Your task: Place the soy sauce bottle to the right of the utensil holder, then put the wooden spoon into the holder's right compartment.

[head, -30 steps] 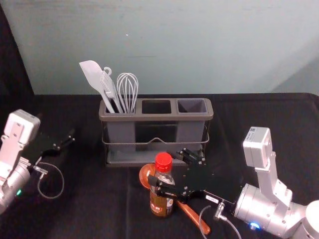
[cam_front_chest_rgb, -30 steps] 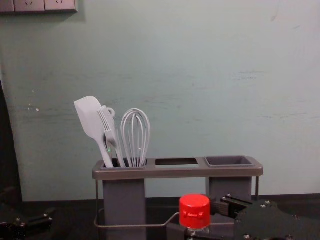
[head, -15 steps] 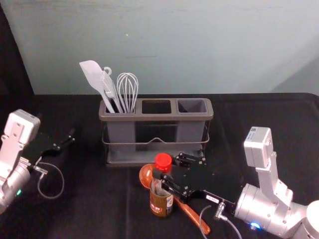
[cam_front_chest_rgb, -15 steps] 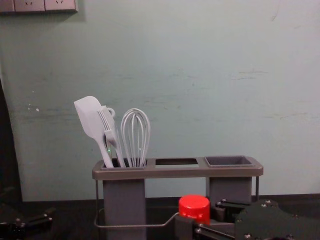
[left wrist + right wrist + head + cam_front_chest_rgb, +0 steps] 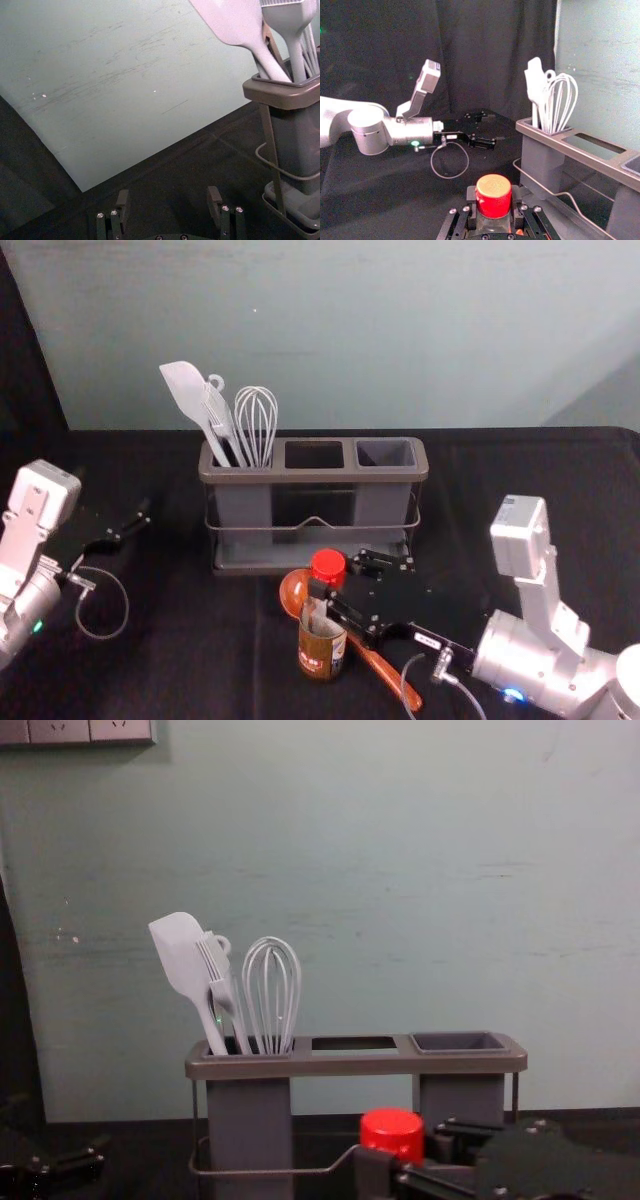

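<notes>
Head view: I stand here and make the long grey-brown utensil holder [image 5: 314, 478] the middle of a clock, with twelve at the wall. The clear glass soy sauce bottle with the round red cap [image 5: 320, 655] is at six o'clock, standing up. The black right gripper [image 5: 339, 575] comes to it from four o'clock, and its fingers are closed on the bottle's neck, one on each side. I think it holds up high there so the bottle won't tip.

The shiny brown wooden spoon [image 5: 385, 678] lies behind the bottle, its round end near the holder and its handle pointing between four and five. I can't tell if they touch. The bottle probably goes first because it is in the spoon's way. It should go up and over to three o'clock, and a low swing could bump the spoon or the holder.

The grey right box [image 5: 385, 453] has room for the spoon, as the white tools [image 5: 183, 388] are in the left one. The black left gripper [image 5: 169, 201] waits at nine o'clock, fingers apart, holding nothing
</notes>
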`<state>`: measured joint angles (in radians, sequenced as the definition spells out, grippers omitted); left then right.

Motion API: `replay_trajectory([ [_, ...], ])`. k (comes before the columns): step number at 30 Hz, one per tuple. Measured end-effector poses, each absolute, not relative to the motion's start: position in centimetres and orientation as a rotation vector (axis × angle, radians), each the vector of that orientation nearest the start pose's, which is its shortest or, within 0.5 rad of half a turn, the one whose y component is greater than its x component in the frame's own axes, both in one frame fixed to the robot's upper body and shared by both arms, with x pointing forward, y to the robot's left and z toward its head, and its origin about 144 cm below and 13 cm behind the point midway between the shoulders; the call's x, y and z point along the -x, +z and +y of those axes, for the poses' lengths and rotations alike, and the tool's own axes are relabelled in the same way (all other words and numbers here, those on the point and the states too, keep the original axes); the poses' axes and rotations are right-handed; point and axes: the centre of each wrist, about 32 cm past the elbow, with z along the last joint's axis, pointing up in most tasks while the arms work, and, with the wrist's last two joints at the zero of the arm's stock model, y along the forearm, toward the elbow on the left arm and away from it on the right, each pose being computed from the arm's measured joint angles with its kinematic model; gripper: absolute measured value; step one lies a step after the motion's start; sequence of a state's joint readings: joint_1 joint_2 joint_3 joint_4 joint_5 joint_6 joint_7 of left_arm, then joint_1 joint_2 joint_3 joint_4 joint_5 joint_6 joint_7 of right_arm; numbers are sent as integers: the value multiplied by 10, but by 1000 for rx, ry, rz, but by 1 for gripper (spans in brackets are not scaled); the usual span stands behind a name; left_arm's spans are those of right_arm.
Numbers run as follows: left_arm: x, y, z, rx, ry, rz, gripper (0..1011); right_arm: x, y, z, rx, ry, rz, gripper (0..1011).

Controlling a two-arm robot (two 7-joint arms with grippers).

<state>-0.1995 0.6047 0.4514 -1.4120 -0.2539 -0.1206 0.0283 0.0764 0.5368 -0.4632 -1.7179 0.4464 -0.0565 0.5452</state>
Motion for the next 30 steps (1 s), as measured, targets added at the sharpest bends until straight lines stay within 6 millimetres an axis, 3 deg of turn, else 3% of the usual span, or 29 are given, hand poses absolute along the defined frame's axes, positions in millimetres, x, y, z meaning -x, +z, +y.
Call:
replay_trajectory([
  [12,-489,1140,310,-304,1248,-285,1012,-415,1193,-255,-5,-614,-84,386],
  [23,-489,1140,310,-304,1248,-285,1011,-381,1216,-306,38,-792,-57,386],
  [30,-489,1140,310,-304,1248,-285,1011,-384,1217,-331,66,-911,-55,386],
])
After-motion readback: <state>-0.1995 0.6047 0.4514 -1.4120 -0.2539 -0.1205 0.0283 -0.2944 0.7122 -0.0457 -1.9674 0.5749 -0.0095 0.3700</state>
